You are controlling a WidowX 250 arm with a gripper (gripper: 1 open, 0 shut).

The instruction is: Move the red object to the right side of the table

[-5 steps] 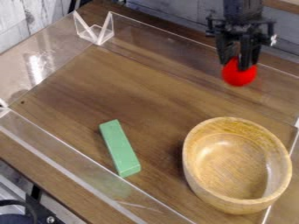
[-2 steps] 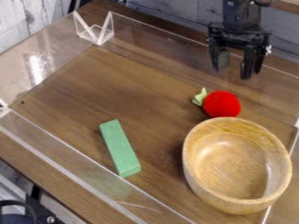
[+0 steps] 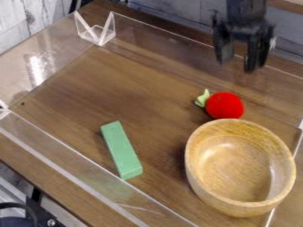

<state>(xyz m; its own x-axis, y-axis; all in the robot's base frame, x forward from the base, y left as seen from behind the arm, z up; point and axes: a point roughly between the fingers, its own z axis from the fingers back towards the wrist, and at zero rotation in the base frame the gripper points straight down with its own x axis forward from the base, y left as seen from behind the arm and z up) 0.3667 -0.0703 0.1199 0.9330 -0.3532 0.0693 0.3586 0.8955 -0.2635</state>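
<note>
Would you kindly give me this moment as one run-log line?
gripper: open, empty, above | red object: on table, right side, beside wooden bowl | green block: untouched

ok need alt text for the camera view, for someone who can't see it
A small red toy fruit lies free on a wooden table, right side of the picture, just above a wooden bowl. A black robot gripper hangs open above the fruit, not touching it. A green block lies lower left of centre.
</note>
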